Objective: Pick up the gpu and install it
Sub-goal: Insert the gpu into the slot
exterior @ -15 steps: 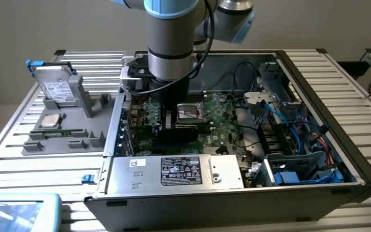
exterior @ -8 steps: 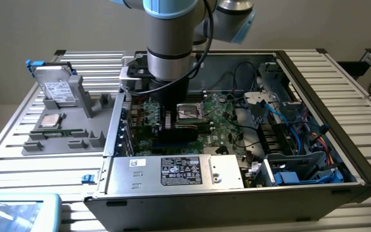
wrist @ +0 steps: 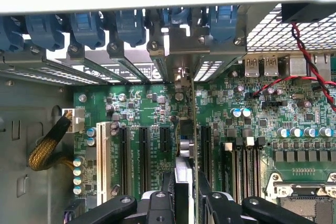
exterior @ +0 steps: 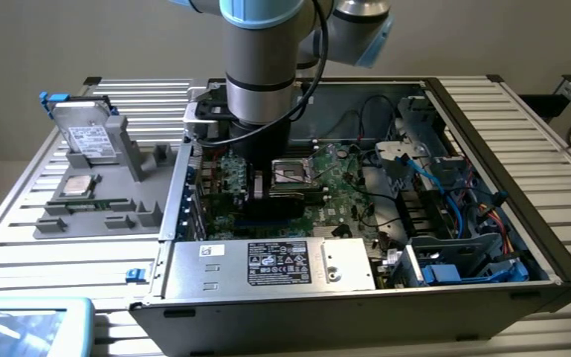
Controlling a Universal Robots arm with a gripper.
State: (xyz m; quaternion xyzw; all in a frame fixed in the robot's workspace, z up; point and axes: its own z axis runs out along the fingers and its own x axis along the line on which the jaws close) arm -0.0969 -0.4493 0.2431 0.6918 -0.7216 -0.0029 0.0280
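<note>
A slatted metal desk (exterior: 523, 111) carries an open case (exterior: 365, 316) across the middle and the exterior view's right, with its inside facing up. The arm (exterior: 261, 67) comes down from the top edge of the frame, left of centre, straight into the case. Under it lies the green motherboard (exterior: 340, 190). A power supply (exterior: 276, 264) with a black label sits along the near wall, and blue cables (exterior: 464, 201) are bundled at the exterior view's right. At the exterior view's left, beside the case, sits a grey tray (exterior: 97, 219) with a hard drive (exterior: 89, 137) standing upright at its far end. The tool (exterior: 258, 184) is low over the board, just beside the processor socket (exterior: 291, 172). In the wrist view its fingers (wrist: 160, 205) are clamped on the gpu (wrist: 184, 177), which stands on edge between them. The card runs in line with the black slots (wrist: 143, 156), between two of them, and its far end reaches the rear wall next to the row of blue latches (wrist: 84, 27). Whether its edge sits in a slot I cannot tell.
</note>
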